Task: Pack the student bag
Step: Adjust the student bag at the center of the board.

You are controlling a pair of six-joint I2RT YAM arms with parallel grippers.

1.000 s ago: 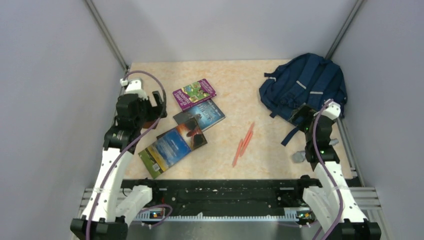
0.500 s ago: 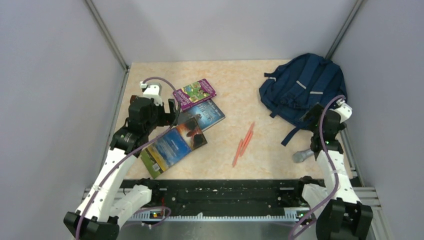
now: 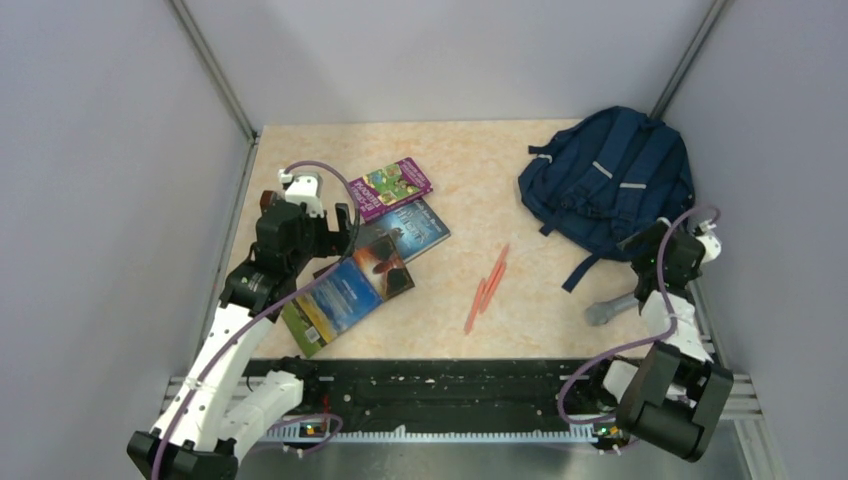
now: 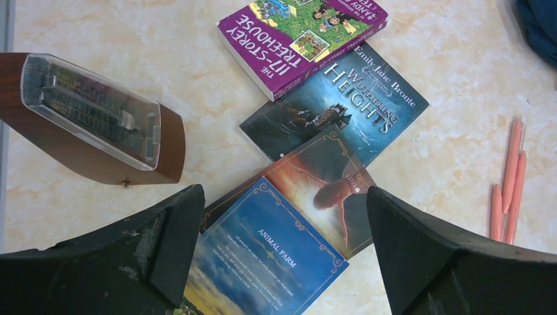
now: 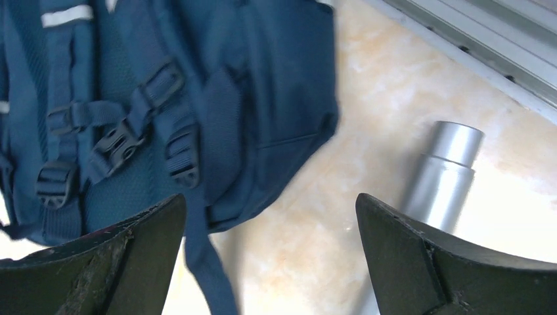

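Note:
The student bag (image 3: 605,180) is a navy backpack with grey strips, lying strap side up at the back right; its buckled straps (image 5: 118,141) show in the upper left of the right wrist view. My right gripper (image 3: 641,252) (image 5: 270,230) hovers open over the bag's near corner and a loose strap, with bare table between its fingers. Over the books on the left, my left gripper (image 3: 336,226) (image 4: 282,236) is open and holds nothing. Below it lie a blue Animal Farm book (image 4: 263,252), a dark Wuthering Heights book (image 4: 341,102) and a purple Treehouse book (image 4: 295,36).
Orange pens (image 3: 487,285) (image 4: 509,180) lie mid-table. A silver cylinder (image 3: 610,308) (image 5: 443,174) lies near the right rail, partly under my right gripper. A brown wooden case with a clear cover (image 4: 98,121) stands left of the books. Grey walls close in both sides.
My left arm has shifted slightly right by the books. My right arm has pulled back and right, staying by the bag's near corner.

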